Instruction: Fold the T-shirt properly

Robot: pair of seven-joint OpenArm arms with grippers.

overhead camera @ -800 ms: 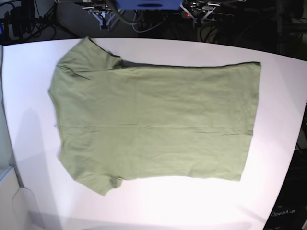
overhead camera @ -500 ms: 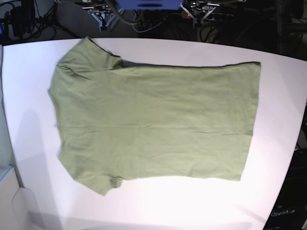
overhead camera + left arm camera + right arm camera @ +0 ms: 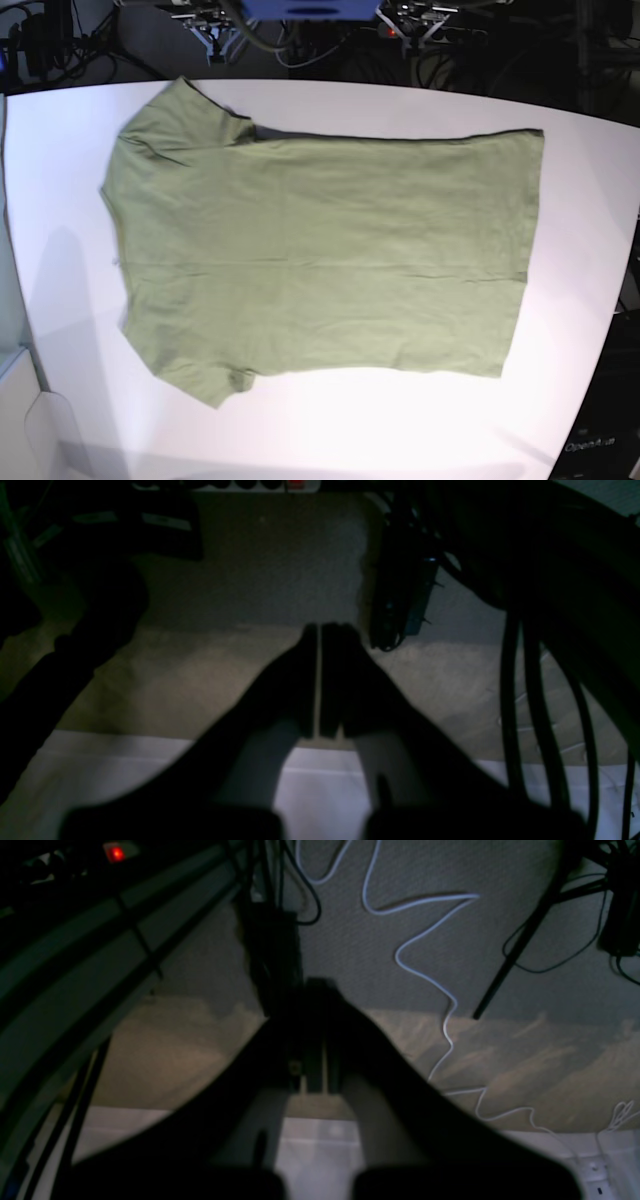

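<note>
The olive-green T-shirt lies flat and spread out on the white table. Its neck end is to the left and its hem to the right. One sleeve points to the far edge, the other to the near edge. Both arms are drawn back beyond the table's far edge, away from the shirt. My left gripper is shut and empty over the floor; it shows faintly in the base view. My right gripper is shut and empty too, and also shows in the base view.
Beyond the far table edge there is grey carpet with dark cables, a white cable and a power strip with a red light. The table's right edge runs close to the hem.
</note>
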